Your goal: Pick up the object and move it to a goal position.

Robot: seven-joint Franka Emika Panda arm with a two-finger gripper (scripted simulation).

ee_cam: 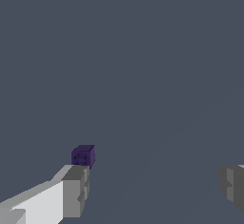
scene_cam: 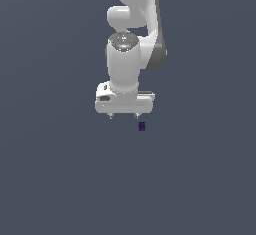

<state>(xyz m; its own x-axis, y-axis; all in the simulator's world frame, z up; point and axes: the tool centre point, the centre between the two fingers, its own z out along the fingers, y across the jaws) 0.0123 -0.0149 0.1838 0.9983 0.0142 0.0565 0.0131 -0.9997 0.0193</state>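
Grey floor carries the purple block (scene_cam: 142, 126), seemingly just outside the wide-spread, empty hand (scene_cam: 123, 115).

Pretty flat, dim render; even slate-grey backdrop with no cast shadows or glare; the glossy white robot arm (scene_cam: 131, 54) gets soft shading, brighter on the exterior view's left; the tiny dark purple block (ee_cam: 83, 156) looks low-res and murky; edges slightly jaggy, no lens distortion.
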